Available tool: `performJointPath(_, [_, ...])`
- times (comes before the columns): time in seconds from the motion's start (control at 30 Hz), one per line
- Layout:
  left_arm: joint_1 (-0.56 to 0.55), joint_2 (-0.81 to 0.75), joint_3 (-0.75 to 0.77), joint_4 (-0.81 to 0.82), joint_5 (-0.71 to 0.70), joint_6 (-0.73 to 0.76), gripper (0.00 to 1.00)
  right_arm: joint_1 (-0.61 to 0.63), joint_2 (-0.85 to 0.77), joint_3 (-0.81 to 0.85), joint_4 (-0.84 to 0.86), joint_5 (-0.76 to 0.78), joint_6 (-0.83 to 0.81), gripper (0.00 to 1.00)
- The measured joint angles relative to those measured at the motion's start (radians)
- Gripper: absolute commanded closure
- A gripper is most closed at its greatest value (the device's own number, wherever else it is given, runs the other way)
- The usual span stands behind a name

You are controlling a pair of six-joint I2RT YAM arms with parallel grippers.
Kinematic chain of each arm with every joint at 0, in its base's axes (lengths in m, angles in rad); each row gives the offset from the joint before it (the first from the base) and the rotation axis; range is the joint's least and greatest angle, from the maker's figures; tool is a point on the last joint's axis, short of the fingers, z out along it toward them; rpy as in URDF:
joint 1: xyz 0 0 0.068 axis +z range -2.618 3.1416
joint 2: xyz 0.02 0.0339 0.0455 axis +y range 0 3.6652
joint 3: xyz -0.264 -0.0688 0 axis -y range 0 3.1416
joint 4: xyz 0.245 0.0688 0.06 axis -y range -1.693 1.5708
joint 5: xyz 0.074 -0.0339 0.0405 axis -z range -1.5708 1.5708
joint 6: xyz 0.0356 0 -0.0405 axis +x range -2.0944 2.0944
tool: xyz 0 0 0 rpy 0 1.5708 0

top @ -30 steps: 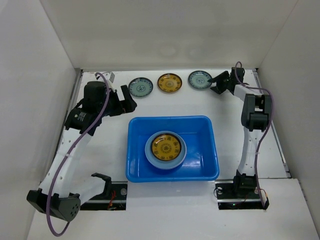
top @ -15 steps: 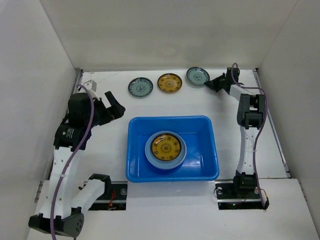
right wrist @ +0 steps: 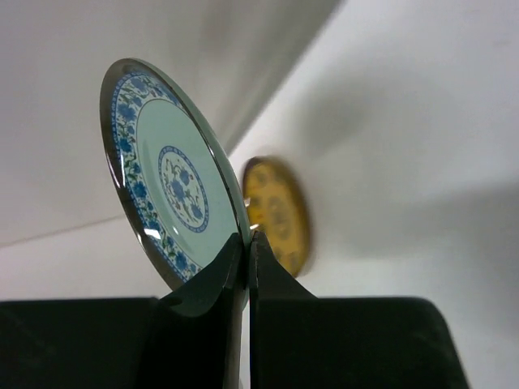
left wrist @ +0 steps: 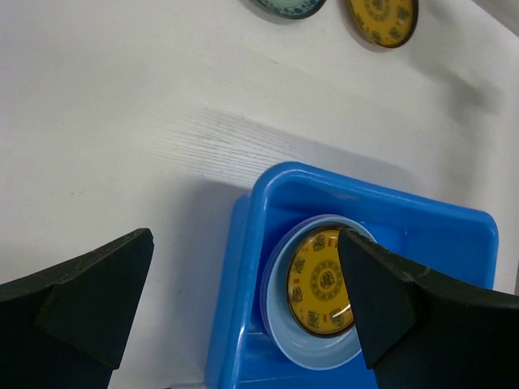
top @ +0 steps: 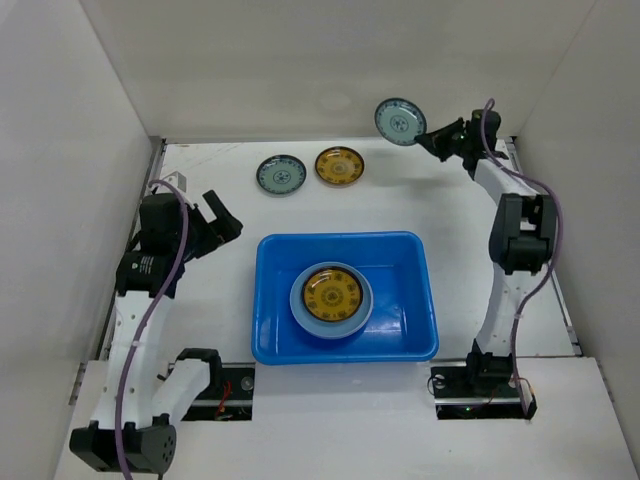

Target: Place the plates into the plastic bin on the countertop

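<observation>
While the right gripper [right wrist: 246, 243] is clamped, its two dark fingers [right wrist: 203, 284] pinch the lower rim of the held teal-and-white plate [right wrist: 166, 174], and almost no gap shows between them. This plate stands on edge, with its blue floral face toward the wrist camera. In the top view it hangs off the countertop [top: 220, 290], in front of the back wall [top: 300, 70].

Left gripper [left wrist: 245, 243]: fingers spread wide, grasping nothing, touching nothing. It hovers over the countertop just beside the left side of the plastic bin [top: 345, 238].

The bin sits mid-countertop, between the two arm bases. Inside lies a light-blue plate [top: 298, 300], left of the bin's centre, with an amber-yellow plate [top: 331, 294] resting on it. The dark ring markings on the amber face are too small to read.

Near the back wall a second teal-and-white plate [top: 281, 174] and a far amber-yellow plate [top: 339, 165] lie flat, side by side and not touching. The far amber one appears blurred behind the held plate in the right wrist view.
</observation>
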Motion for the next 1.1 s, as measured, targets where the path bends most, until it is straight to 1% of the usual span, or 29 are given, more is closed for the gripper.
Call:
performJointPath(0.13, [0.020, 0.069, -0.037, 0.059, -0.019, -0.021, 0.00, 0.023, -0.227, -0.077, -0.002, -0.029, -0.050, 0.96])
performJointPath(0.23, [0.045, 0.116, -0.063, 0.102, -0.038, -0.042, 0.00, 0.076, -0.403, -0.161, -0.016, -0.042, -0.122, 0.95])
performJointPath(0.4, [0.042, 0.152, -0.097, 0.184, -0.092, -0.101, 0.00, 0.245, -0.651, -0.363, -0.112, -0.037, -0.271, 0.95])
performJointPath(0.5, [0.035, 0.164, -0.110, 0.229, -0.122, -0.130, 0.00, 0.362, -0.750, -0.488, -0.203, -0.013, -0.351, 0.94])
performJointPath(0.67, [0.034, 0.202, -0.112, 0.288, -0.150, -0.162, 0.00, 0.523, -0.888, -0.643, -0.373, 0.082, -0.451, 0.94])
performJointPath(0.83, [0.021, 0.237, -0.112, 0.324, -0.167, -0.180, 0.00, 0.633, -0.988, -0.705, -0.464, 0.156, -0.501, 0.93])
performJointPath(0.97, [-0.007, 0.260, -0.112, 0.346, -0.189, -0.185, 0.00, 0.679, -1.009, -0.746, -0.498, 0.197, -0.527, 0.93])
performJointPath(1.1, [-0.014, 0.278, -0.112, 0.365, -0.199, -0.190, 0.00, 0.724, -0.969, -0.772, -0.534, 0.251, -0.555, 0.93])
